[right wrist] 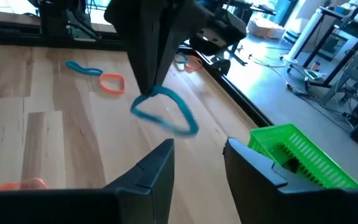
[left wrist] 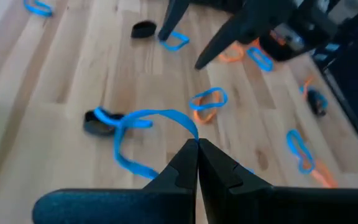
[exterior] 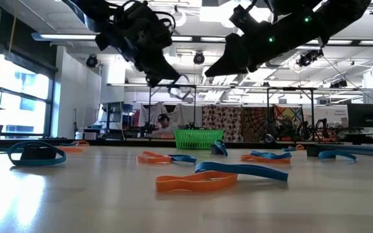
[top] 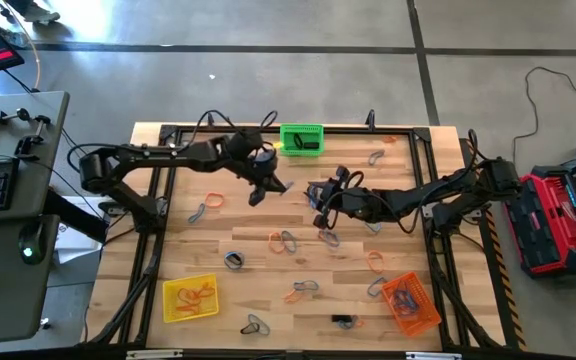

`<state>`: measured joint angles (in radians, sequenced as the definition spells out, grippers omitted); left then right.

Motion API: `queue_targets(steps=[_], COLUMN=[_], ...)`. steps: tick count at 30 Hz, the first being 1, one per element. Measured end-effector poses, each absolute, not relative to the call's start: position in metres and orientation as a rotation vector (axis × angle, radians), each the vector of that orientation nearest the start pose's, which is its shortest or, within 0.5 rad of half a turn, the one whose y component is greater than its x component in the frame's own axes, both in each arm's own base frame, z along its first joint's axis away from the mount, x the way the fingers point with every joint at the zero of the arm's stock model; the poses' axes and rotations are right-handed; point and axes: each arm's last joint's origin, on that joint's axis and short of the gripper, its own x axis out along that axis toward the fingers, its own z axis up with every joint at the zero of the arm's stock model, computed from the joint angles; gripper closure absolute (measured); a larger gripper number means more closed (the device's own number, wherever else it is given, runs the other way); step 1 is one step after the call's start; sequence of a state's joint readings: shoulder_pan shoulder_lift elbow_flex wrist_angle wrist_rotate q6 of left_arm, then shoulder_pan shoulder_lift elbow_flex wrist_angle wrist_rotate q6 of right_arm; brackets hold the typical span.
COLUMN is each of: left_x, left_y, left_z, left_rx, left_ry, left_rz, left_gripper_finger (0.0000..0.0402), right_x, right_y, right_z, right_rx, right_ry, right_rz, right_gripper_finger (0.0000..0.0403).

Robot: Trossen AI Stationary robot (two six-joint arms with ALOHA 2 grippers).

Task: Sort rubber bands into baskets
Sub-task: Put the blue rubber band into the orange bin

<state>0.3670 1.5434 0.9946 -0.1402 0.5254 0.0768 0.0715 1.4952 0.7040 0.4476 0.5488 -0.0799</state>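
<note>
Low view: wooden table (exterior: 109, 200), seemingly workshop.

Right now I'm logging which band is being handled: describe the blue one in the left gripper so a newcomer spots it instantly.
Start at the green basket on the table's far edge. Just in front of it the left gripper hangs above the wood, shut on the blue rubber band. Unlike every other band, which rests on the table or in a basket, this one dangles in the air as a drooping loop, facing the right gripper.

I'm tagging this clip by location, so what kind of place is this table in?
Probably a robotics lab or workshop: an open hall with ceiling strip lights, a concrete floor around the wooden table, and a keyboard desk beside it.
</note>
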Motion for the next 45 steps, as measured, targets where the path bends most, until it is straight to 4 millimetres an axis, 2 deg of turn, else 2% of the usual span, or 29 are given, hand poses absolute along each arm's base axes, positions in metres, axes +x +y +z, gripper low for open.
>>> queue_targets(steps=[7,17,21,28,33,40,45], left_x=[0.324,0.331,0.331,0.332,0.332,0.332,0.331], left_y=[0.087,0.072,0.072,0.073,0.074,0.077,0.077], left_z=[0.241,0.245,0.246,0.247,0.247,0.245,0.244], left_rx=[-0.228,-0.219,-0.222,-0.223,-0.215,-0.185,-0.138], left_ry=[0.482,0.445,0.431,0.422,0.422,0.441,0.452], left_rz=[-0.238,-0.271,-0.268,-0.262,-0.248,-0.139,-0.122], left_gripper_finger=[0.0401,0.0401,0.0401,0.0401,0.0401,0.0400,0.0378], right_x=[0.303,0.305,0.305,0.305,0.305,0.305,0.305], right_y=[0.007,0.007,0.006,0.006,0.006,0.006,0.006], right_z=[0.205,0.210,0.211,0.211,0.211,0.211,0.211], right_rx=[-0.230,-0.289,-0.319,-0.333,-0.340,-0.346,-0.346], right_ry=[0.336,0.303,0.302,0.307,0.309,0.311,0.312], right_rz=[-0.450,-0.467,-0.486,-0.484,-0.483,-0.487,-0.492], right_gripper_finger=[0.0273,0.0279,0.0308,0.0394,0.0393,0.0401,0.0402])
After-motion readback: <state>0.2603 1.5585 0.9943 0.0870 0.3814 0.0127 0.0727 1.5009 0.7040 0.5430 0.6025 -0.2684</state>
